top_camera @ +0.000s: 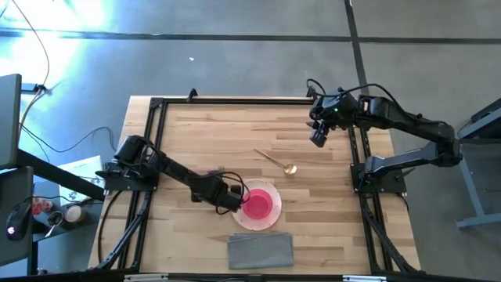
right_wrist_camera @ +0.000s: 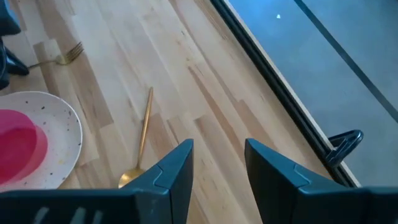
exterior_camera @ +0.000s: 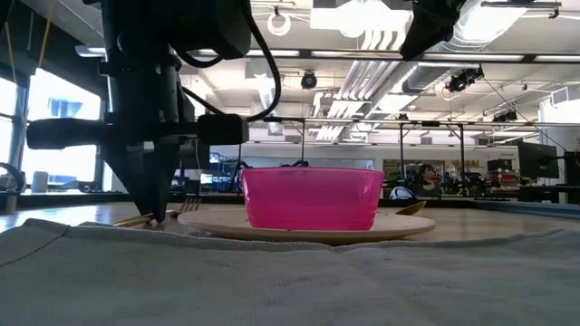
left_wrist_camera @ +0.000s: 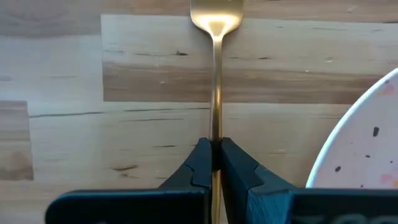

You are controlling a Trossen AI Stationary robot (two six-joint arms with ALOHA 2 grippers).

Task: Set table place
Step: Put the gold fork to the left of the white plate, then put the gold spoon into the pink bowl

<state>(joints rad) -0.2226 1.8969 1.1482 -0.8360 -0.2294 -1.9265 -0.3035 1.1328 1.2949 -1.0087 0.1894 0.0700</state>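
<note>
My left gripper point(top_camera: 232, 200) is down at the table just left of the speckled plate point(top_camera: 270, 223) and is shut on the gold fork point(left_wrist_camera: 216, 74). The fork's tines point(left_wrist_camera: 216, 12) point toward the far edge. The pink bowl point(top_camera: 259, 204) stands on the plate; both show in the low view, the bowl point(exterior_camera: 313, 197) on the plate point(exterior_camera: 399, 226). The gold spoon point(top_camera: 278, 162) lies on the wood beyond the plate. My right gripper point(top_camera: 317, 141) is open and empty in the air near the far right corner, with the spoon point(right_wrist_camera: 142, 140) below it. My left gripper pinches the fork's thin handle point(left_wrist_camera: 216, 140) between its two fingers point(left_wrist_camera: 239, 163), back from the tines. The fingers come from above, pointing down, as the low view point(exterior_camera: 156, 215) shows. The fork lies low along the wood beside the plate; I cannot tell whether it rests on the wood.
A grey folded cloth point(top_camera: 261, 251) lies at the near edge in front of the plate and fills the low view's foreground point(exterior_camera: 290, 281). The black rail frame point(top_camera: 235, 100) runs around the tabletop. Bare wood point(top_camera: 196, 133) lies at the far left.
</note>
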